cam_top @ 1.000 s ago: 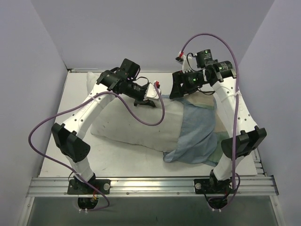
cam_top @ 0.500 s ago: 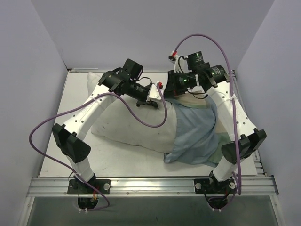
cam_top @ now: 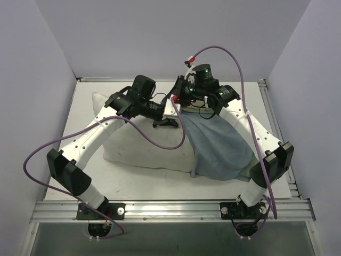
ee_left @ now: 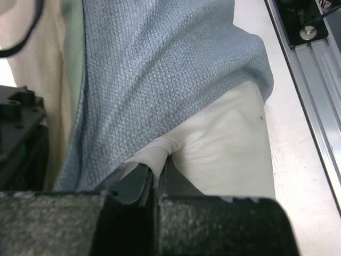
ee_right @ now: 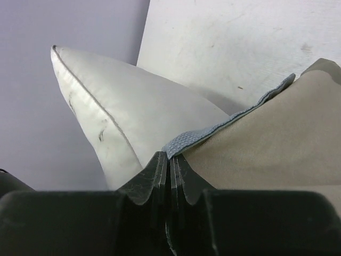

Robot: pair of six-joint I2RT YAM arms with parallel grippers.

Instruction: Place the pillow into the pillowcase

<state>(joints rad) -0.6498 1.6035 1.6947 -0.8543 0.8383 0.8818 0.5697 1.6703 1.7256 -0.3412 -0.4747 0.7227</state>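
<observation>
The white pillow (cam_top: 133,138) lies across the table, its left corner up by the back wall. The blue-grey pillowcase (cam_top: 218,144) covers its right end. My left gripper (cam_top: 169,114) sits on the pillow's far edge beside the sack's mouth. In the left wrist view it (ee_left: 158,170) is shut on a fold of the pillow (ee_left: 224,144), under the pillowcase (ee_left: 160,69). My right gripper (cam_top: 178,101) is just behind it. In the right wrist view it (ee_right: 170,157) is shut on the pillowcase hem (ee_right: 213,130), with the tan panel (ee_right: 272,144) to the right and the pillow corner (ee_right: 122,106) to the left.
Purple cables loop over both arms (cam_top: 160,141). A metal rail (cam_top: 170,205) runs along the near edge and also shows in the left wrist view (ee_left: 314,53). Grey walls close in the left, back and right sides. Bare table (cam_top: 133,181) lies in front of the pillow.
My right gripper has moved left with the pillowcase hem, drawing the sack further over the pillow's right end. My left arm has swung left, still gripping the pillow.
</observation>
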